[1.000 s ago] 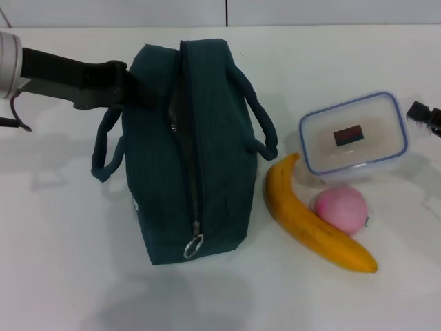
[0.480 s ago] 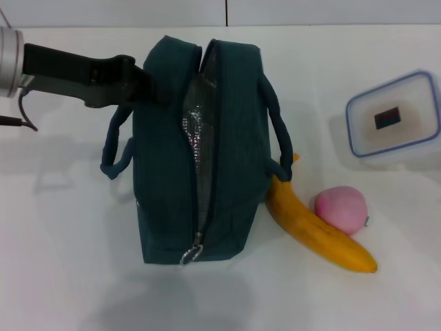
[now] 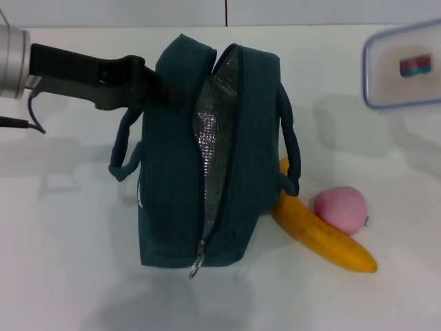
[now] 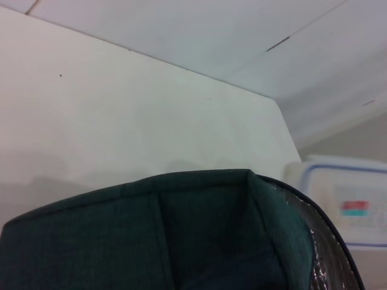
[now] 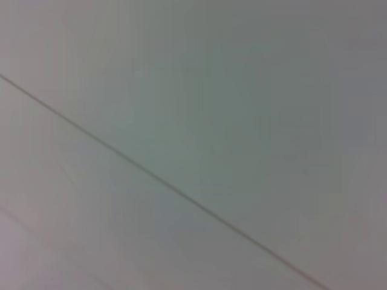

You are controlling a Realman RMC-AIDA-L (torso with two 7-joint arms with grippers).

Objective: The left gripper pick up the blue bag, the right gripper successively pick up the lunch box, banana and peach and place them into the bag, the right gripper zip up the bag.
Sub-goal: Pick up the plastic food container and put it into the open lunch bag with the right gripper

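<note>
You have the blue bag (image 3: pixel 207 158) upright on the tabletop (image 3: pixel 69 276), zip parted, silver lining showing; the left claw (image 3: pixel 155 86) is clamped on its far left edge; the lunch box (image 3: pixel 403 62) hangs high at the far right, its carrier out of sight; the left wrist view shows bag rim and box (image 4: pixel 347 205) beyond; banana (image 3: pixel 324 234) and peach (image 3: pixel 340 209) lie right of the bag.

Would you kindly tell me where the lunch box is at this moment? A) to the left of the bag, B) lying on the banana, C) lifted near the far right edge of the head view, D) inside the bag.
C: the lunch box sits at the far right, apart from the bag and banana.
</note>
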